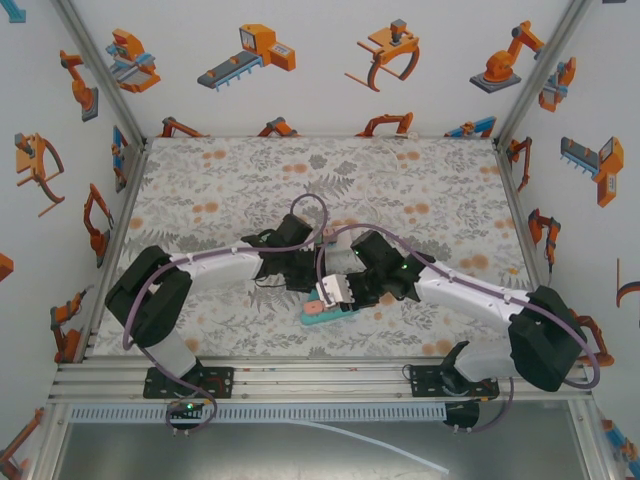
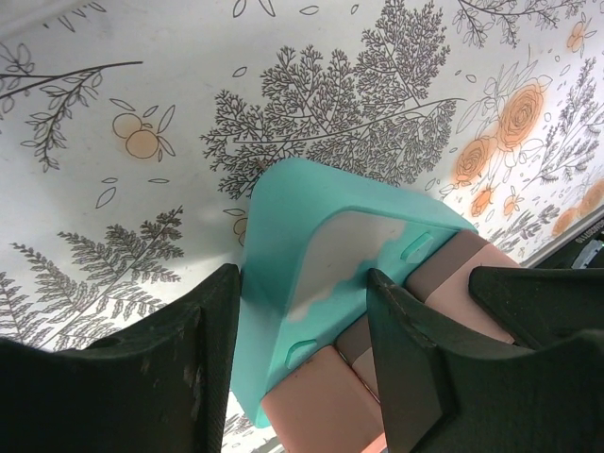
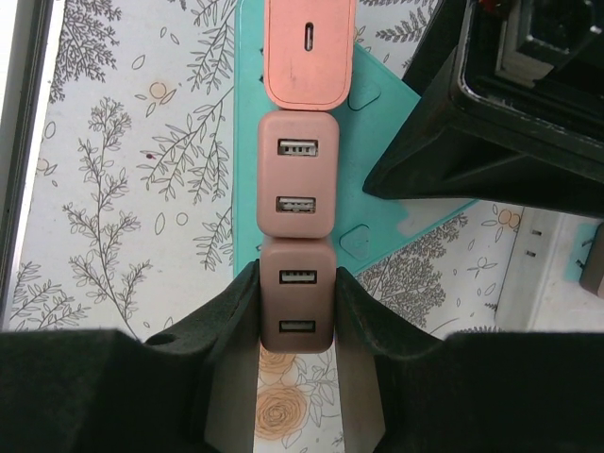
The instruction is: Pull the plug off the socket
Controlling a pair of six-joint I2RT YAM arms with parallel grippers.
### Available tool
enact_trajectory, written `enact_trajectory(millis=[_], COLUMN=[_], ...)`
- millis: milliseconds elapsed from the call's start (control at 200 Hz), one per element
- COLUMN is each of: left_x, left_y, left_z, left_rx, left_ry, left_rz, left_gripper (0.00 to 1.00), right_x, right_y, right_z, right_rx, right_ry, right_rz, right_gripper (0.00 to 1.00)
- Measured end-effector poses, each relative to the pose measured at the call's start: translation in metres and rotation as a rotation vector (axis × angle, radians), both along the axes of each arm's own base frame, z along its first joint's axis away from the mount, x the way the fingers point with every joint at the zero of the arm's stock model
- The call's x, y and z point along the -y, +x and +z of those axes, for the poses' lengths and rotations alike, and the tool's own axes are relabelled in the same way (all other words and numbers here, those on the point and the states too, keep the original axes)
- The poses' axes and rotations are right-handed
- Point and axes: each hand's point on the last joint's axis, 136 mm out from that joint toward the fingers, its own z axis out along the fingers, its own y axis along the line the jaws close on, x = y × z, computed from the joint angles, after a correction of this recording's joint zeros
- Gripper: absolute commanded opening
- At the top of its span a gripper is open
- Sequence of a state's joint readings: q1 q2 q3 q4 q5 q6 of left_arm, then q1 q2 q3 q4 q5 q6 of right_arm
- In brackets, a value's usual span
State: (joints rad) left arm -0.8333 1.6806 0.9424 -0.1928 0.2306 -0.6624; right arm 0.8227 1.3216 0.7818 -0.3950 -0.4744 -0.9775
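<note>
Grips the nearest of three pink USB charger plugs [image 3: 297, 316] tight between the fingers of the right gripper [image 3: 295, 276], in line with the other two along the teal socket strip [image 3: 377, 142] lying flat on the floral tablecloth [image 1: 220, 190] between the two arms. Straddles that strip's rounded end with the left gripper [image 2: 302, 283], one finger just beside its edge, the other over the plugs; cannot tell whether clenched or loose.

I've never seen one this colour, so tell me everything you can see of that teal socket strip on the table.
The teal socket strip is a thick, smooth, plastic-looking wedge with rounded corners, lying on the flower-patterned table. Three pink chargers sit plugged along it in a row. The left end effector straddles one end; contact is unclear. The right end effector is shut on the end charger.
</note>
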Motion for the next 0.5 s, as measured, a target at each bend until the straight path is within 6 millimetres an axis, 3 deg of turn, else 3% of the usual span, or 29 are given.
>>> enact_trajectory(millis=[496], left_x=[0.0033], left_y=[-0.0012], left_z=[-0.0016], left_rx=[-0.019], left_ry=[0.027], left_rz=[-0.029], left_gripper=[0.39], right_x=[-0.0027], right_y=[0.0044], right_z=[0.0041], right_rx=[-0.099], right_ry=[0.057], right_rz=[-0.147], right_gripper=[0.02])
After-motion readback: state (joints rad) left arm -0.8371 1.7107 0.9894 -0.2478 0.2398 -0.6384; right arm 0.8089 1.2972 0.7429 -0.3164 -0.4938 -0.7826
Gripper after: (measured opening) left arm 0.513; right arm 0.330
